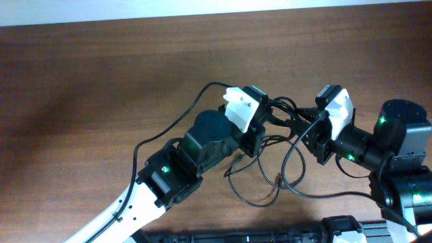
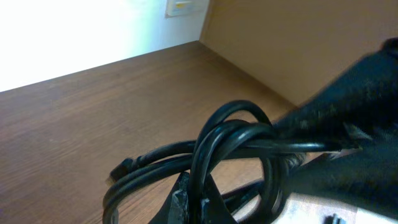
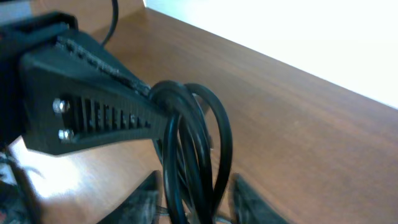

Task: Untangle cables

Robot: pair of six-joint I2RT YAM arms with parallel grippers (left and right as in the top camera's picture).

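The left gripper point(image 1: 268, 116) and right gripper point(image 1: 307, 125), tips nearly touching, are at the same tight coil of cables point(image 3: 189, 143) above the table point(image 1: 101, 81), the left clamping it and the right still closing on it, with loose loops trailing below, so the untangling looks barely begun.

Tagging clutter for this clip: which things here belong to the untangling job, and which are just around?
Job: cables, left tool, right tool, the left gripping them, the right still closing on them.
Just around: table, left arm's own wire.
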